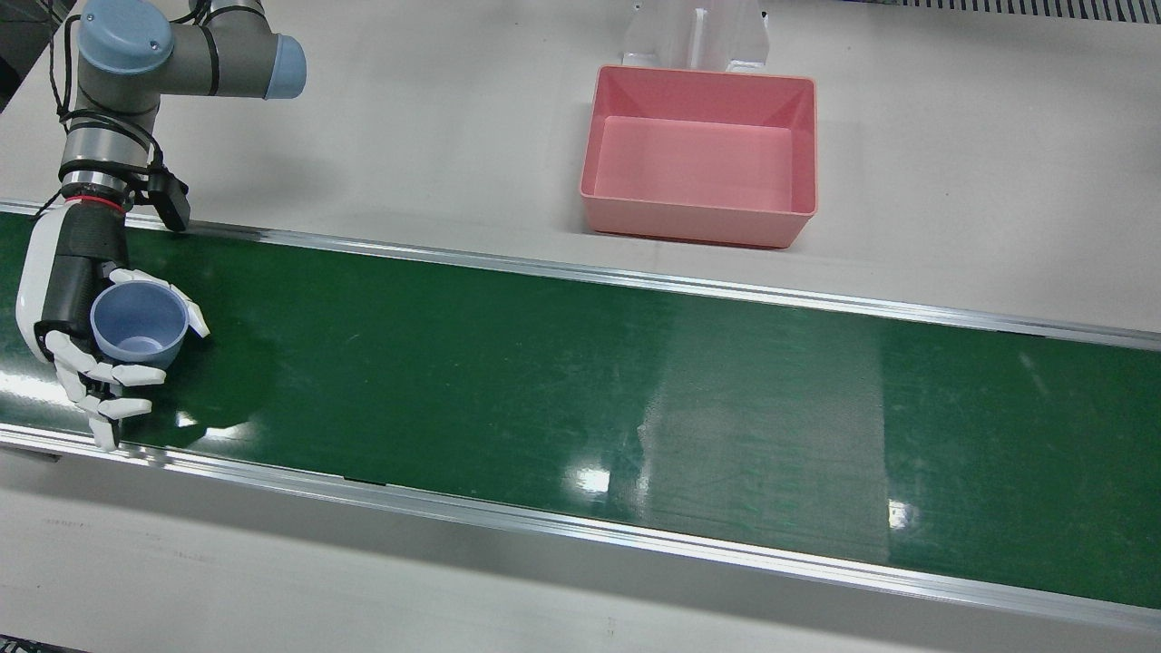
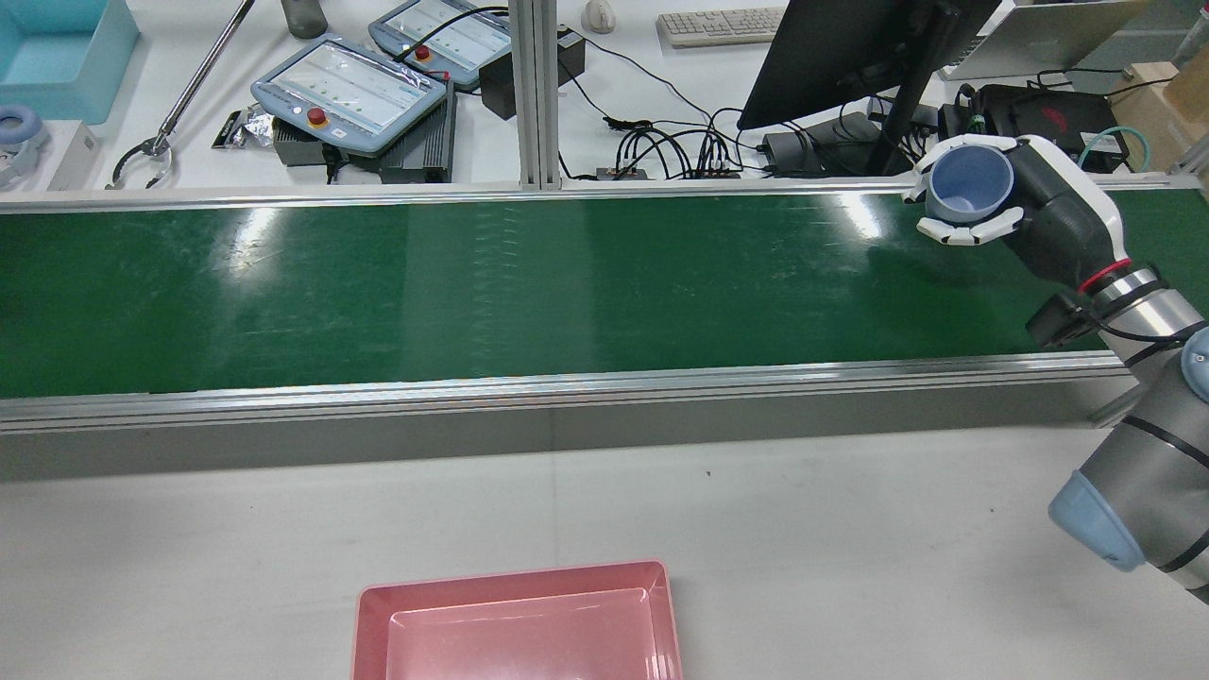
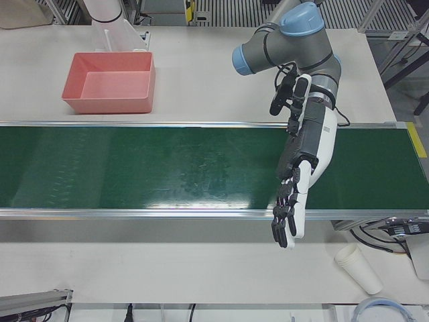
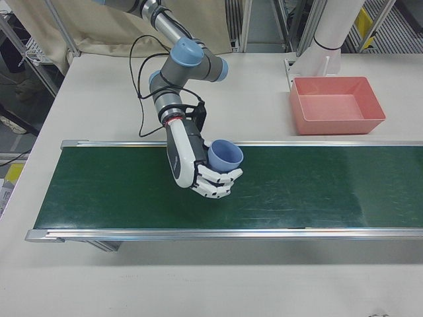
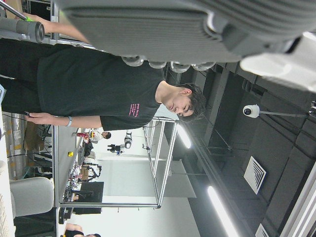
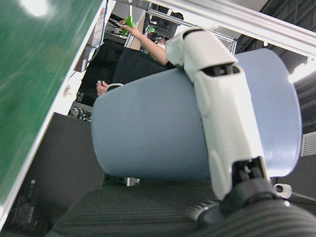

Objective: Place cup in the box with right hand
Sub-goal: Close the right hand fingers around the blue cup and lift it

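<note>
My right hand (image 1: 86,336) is shut on a light blue cup (image 1: 139,322). It holds the cup upright, mouth up, above the green belt (image 1: 580,399) at its far end. The hand and cup also show in the rear view (image 2: 968,184), the right-front view (image 4: 225,156) and the right hand view (image 6: 192,133), where a finger (image 6: 222,113) lies across the cup's wall. The pink box (image 1: 698,154) is empty and stands on the white table beyond the belt, well away from the cup. My left hand (image 3: 289,208) is open and empty, fingers stretched out over the belt's operator-side rail.
The belt has raised metal rails (image 1: 580,272) along both sides. A white pedestal (image 1: 694,36) stands right behind the box. Stacked paper cups (image 3: 358,268) lie on the table near my left hand. Pendants and cables (image 2: 349,94) lie beyond the belt.
</note>
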Motion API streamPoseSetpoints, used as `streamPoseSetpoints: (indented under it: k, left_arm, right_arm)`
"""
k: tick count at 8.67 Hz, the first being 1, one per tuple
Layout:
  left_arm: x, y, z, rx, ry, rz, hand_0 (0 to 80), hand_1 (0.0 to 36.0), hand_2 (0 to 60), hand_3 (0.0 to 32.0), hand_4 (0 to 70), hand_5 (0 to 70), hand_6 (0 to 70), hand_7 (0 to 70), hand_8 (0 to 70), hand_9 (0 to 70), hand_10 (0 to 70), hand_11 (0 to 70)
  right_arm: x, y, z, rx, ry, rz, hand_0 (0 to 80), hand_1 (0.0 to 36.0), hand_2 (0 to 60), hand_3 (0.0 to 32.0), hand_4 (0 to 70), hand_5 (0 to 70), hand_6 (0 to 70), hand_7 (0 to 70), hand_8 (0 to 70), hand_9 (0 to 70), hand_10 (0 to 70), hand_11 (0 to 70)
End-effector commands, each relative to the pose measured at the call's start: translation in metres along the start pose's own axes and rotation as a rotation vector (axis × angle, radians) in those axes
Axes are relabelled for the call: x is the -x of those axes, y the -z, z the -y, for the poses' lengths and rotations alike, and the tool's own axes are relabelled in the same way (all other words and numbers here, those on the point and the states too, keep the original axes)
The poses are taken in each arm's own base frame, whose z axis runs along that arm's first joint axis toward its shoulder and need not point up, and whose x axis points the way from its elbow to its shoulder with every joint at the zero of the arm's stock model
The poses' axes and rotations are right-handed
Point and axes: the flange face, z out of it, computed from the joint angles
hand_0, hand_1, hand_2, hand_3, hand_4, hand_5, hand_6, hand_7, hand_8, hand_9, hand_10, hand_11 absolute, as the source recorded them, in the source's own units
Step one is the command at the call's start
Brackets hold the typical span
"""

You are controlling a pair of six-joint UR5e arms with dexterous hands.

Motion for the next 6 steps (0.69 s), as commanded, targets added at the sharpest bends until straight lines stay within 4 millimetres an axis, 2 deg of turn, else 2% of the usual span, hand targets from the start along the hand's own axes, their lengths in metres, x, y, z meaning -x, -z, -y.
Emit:
streamPoseSetpoints:
  k: [1,2,3,4,6]
  left_arm:
    - [0.0,0.0,0.0,0.0,0.0,0.001,0.0,0.0,0.0,0.0,0.0,0.0,0.0,0.0,0.0,0.0,0.0,0.0]
    - [0.0,0.0,0.0,0.0,0.0,0.001,0.0,0.0,0.0,0.0,0.0,0.0,0.0,0.0,0.0,0.0,0.0,0.0]
    - [0.0,0.0,0.0,0.0,0.0,0.001,0.0,0.0,0.0,0.0,0.0,0.0,0.0,0.0,0.0,0.0,0.0,0.0]
    - [0.0,0.0,0.0,0.0,0.0,0.001,0.0,0.0,0.0,0.0,0.0,0.0,0.0,0.0,0.0,0.0,0.0,0.0]
    - [0.0,0.0,0.0,0.0,0.0,0.0,0.0,0.0,0.0,0.0,0.0,0.0,0.0,0.0,0.0,0.0,0.0,0.0]
  right_arm:
    - [0.028,-0.006,-0.11,0.137,-0.052,0.032,76.4,36.0,60.0,0.0,31.4,31.7,53.9,70.0,70.0,70.0,69.4,70.0]
    - [0.007,0.007,-0.161,0.205,-0.08,-0.021,76.4,36.0,60.0,0.0,30.8,31.2,53.2,70.0,70.0,70.0,66.0,70.0]
    - [-0.013,0.023,-0.207,0.276,-0.082,-0.056,78.4,36.0,60.0,0.0,32.1,30.6,52.3,70.0,70.0,70.0,63.1,70.0]
    - [-0.037,0.044,-0.249,0.317,-0.104,-0.07,79.3,36.0,60.0,0.0,30.5,30.2,51.6,70.0,70.0,70.0,62.0,70.0]
    - [-0.103,0.089,-0.325,0.405,-0.139,-0.155,80.0,36.0,60.0,0.0,30.3,29.6,50.8,70.0,70.0,70.0,60.9,70.0]
